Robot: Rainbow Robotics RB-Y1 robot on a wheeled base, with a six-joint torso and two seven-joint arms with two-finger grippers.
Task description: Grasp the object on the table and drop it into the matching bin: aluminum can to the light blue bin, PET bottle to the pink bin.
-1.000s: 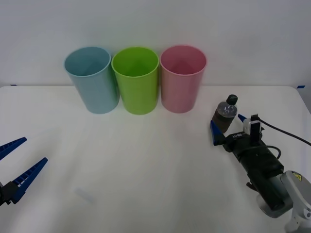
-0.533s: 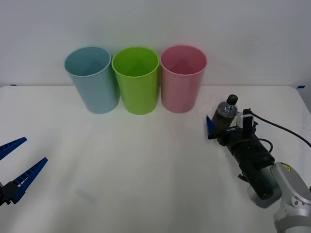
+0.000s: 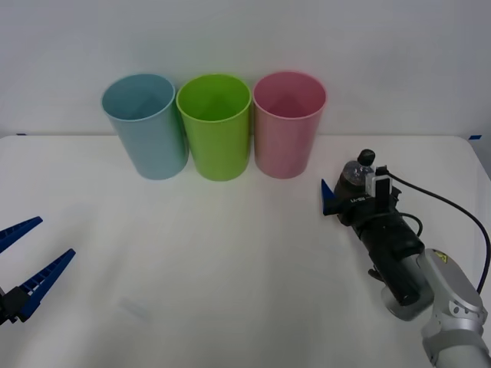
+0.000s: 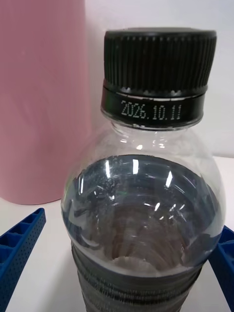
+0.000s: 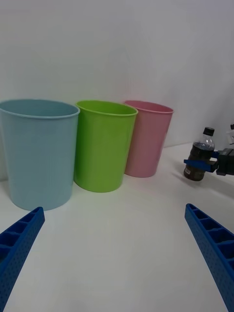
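Left gripper (image 3: 27, 261) is parked high at the table's (image 3: 230, 268) near left edge, blue ribbed fingers (image 5: 19, 243) spread wide, nothing between them. Right gripper (image 3: 345, 198) is set around the PET bottle (image 3: 355, 178) on the right side of the white tabletop, a finger on either side; contact with the body cannot be judged. Bottle is upright, long axis vertical, black ribbed cap on top, clear dome over a dark ridged body. A date printed on the neck ring is readable from the right wrist view. Farther back stands a row of smooth tapered round bins: light blue bin (image 3: 146, 126), green bin (image 3: 215, 126), pink bin (image 3: 287, 124), the pink one nearest the bottle.
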